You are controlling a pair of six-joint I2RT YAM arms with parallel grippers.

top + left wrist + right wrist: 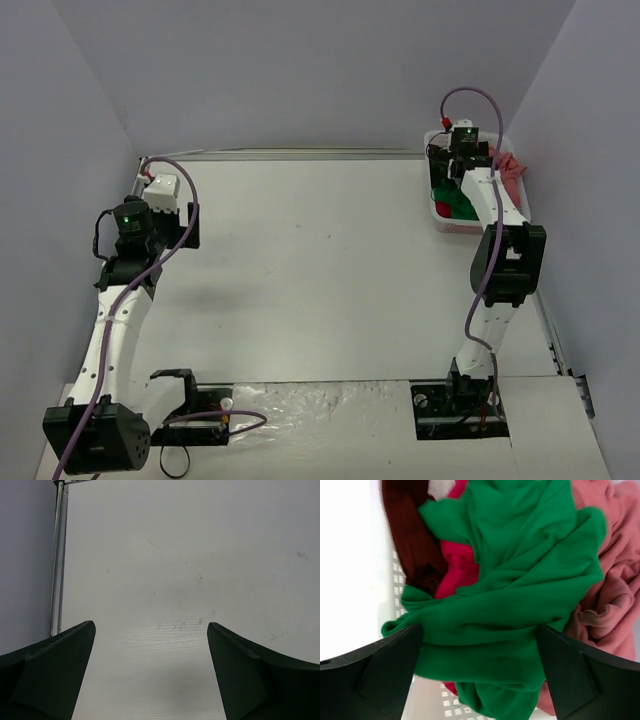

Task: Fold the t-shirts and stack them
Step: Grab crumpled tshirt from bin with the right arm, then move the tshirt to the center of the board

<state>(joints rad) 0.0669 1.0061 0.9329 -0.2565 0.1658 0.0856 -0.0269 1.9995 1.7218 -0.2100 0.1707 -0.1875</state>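
Note:
A crumpled green t-shirt (pixel 520 580) lies on top of a crimson one (pixel 457 565), a dark maroon one (pixel 410 535) and a salmon pink one (pixel 615 595) in a white slatted basket (pixel 395 575). In the top view the basket (pixel 440 218) stands at the far right, with green cloth (pixel 458 208) and pink cloth (pixel 512 168) showing. My right gripper (pixel 479 640) is open right above the green shirt, a finger on each side of its bunched fold. My left gripper (pixel 150 640) is open and empty over bare table at the far left (pixel 165 190).
White table (pixel 310 270) with grey walls on three sides. A metal rail (pixel 57 565) runs along the table's left edge beside my left gripper. Crinkled plastic sheet (pixel 320 405) lies at the near edge between the arm bases.

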